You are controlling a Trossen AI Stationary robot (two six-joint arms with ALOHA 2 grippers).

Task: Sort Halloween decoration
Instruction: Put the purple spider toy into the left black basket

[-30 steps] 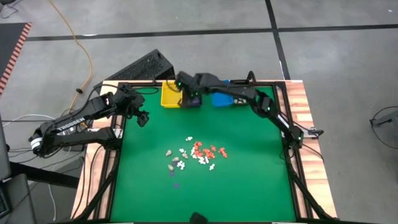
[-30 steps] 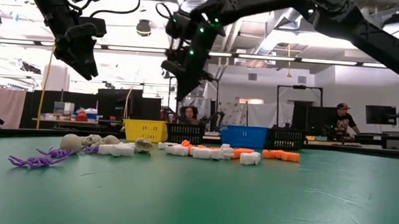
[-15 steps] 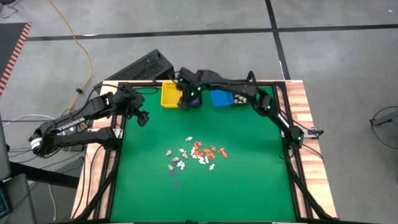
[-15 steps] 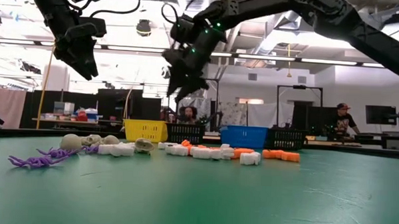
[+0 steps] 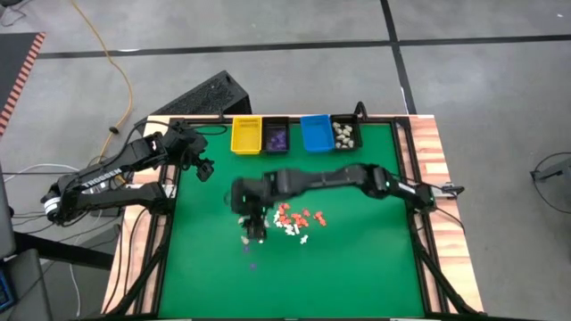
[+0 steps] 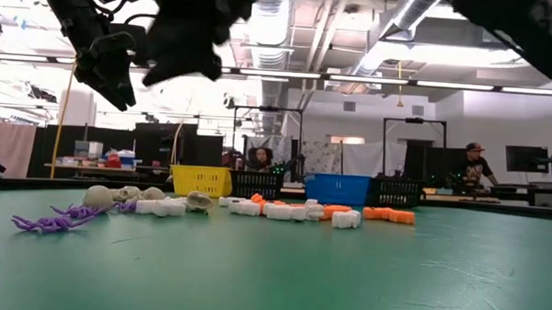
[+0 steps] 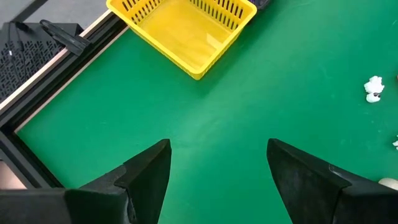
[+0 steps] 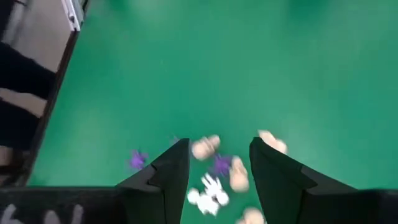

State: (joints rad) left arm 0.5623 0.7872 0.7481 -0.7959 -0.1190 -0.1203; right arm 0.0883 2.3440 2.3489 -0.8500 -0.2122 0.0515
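Note:
The Halloween decoration (image 5: 285,218) is a loose scatter of tiny white, beige, orange and purple pieces lying on the green mat (image 5: 357,267). My right gripper (image 5: 255,230) hovers open above the scatter's left part. In its wrist view my right gripper (image 8: 217,168) has a beige piece (image 8: 205,147), a purple piece (image 8: 220,164) and a white piece (image 8: 208,193) showing beyond its fingers, none of them touched. My left gripper (image 5: 203,169) waits open above the mat's far left; its wrist view shows my left gripper (image 7: 217,168) with nothing between its fingers.
A row of bins stands along the far edge: a yellow bin (image 5: 246,135), a black bin (image 5: 276,135) with purple pieces, a blue bin (image 5: 316,134) and a black bin (image 5: 344,134) with beige pieces. A dark frame rail (image 5: 168,223) borders the mat.
My right gripper has opened above the black bin with the purple pieces. It has then swung fast from the far edge toward the near side, turning as it went. It now hovers over the left part of the scatter.

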